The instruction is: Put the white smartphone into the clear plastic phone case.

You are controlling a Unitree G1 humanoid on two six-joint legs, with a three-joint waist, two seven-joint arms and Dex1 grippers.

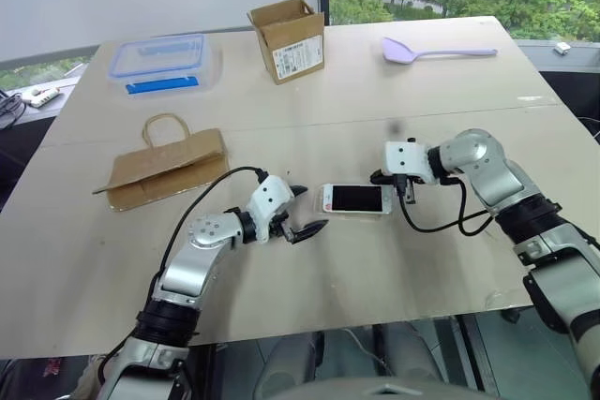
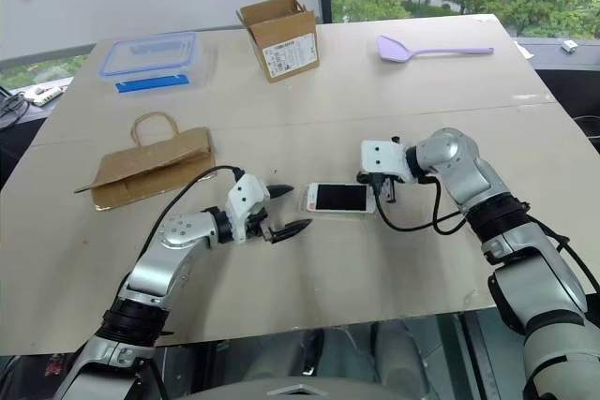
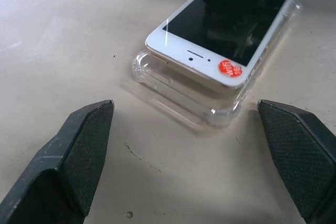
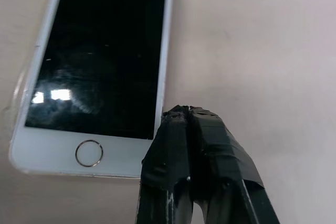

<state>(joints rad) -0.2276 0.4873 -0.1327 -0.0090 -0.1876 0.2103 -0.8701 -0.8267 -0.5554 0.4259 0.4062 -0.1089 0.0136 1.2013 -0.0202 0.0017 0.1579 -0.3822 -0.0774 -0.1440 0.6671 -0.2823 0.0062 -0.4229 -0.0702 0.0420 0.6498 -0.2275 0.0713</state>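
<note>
Judging the white smartphone (image 3: 226, 22) as light, stiff, slick-edged and glass-fronted — best pressed at its corners and ends, never on the screen. My left claw (image 1: 302, 210) stands wide, near its earpiece end; my right claw (image 4: 190, 145) is pressed tight together, empty, by the home-button corner. Phone lies flat mid-surface (image 1: 394, 278) on the clear plastic phone case (image 3: 173, 85) — thin, flexible shell; near end looks unseated.

A clear box with a blue lid (image 1: 157, 63) is seen at ten o'clock on the table (image 1: 309, 110). A cardboard box (image 1: 289, 38) stands at twelve, a lilac spatula (image 1: 431, 51) lies at one, and a paper bag (image 1: 167, 166) lies flat at nine.
</note>
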